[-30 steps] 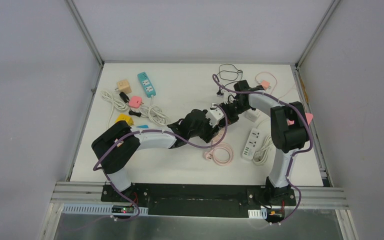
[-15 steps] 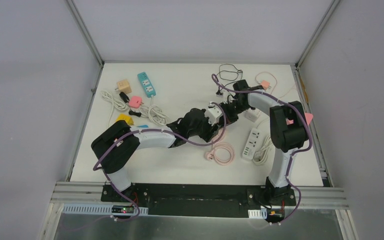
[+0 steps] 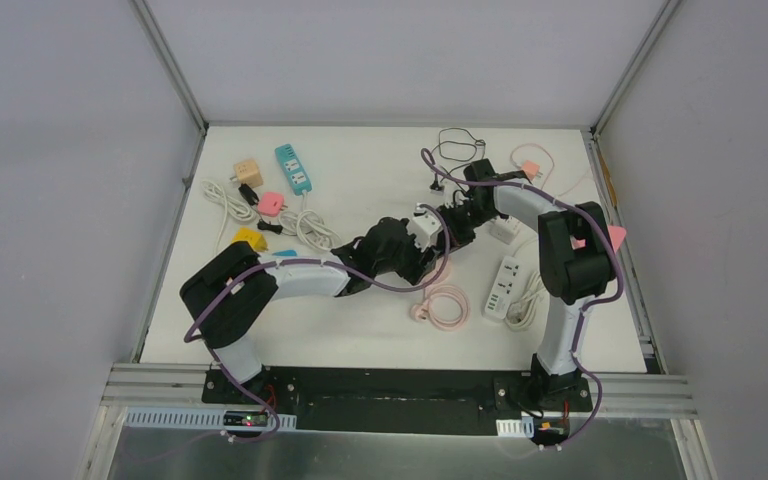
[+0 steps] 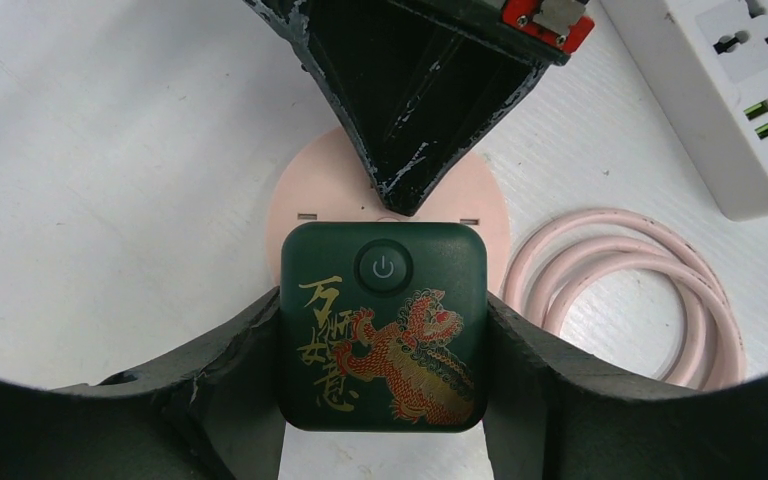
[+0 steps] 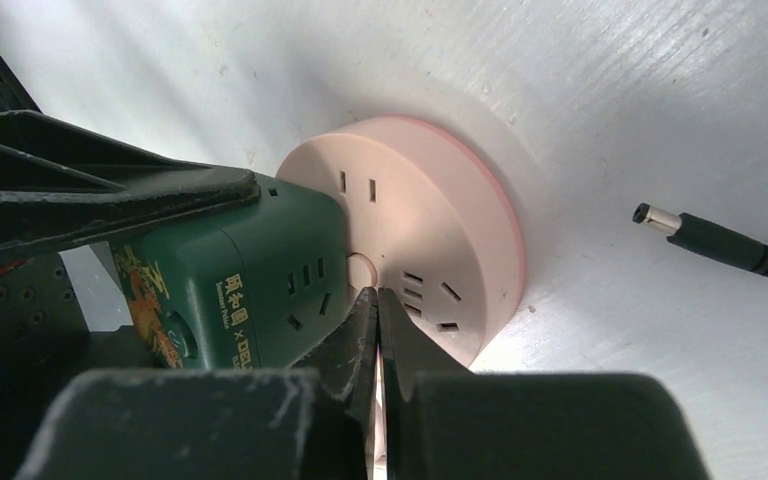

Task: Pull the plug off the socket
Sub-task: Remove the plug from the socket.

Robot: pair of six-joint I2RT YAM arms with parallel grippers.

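Two smooth flat sides of the dark green cube plug with the gold dragon print point(image 4: 383, 370) are clenched in my left gripper point(image 4: 383, 310). The plug sits near table centre, on the pale pink round plastic socket point(image 4: 310, 195). My right gripper point(image 5: 377, 305), pinched together on nothing, rests its tips on that disc from 2 o'clock. I judge the plastic rigid, light and glossy, so slippery. I'd hold those sides firmly and pull straight, or the light base may lift.
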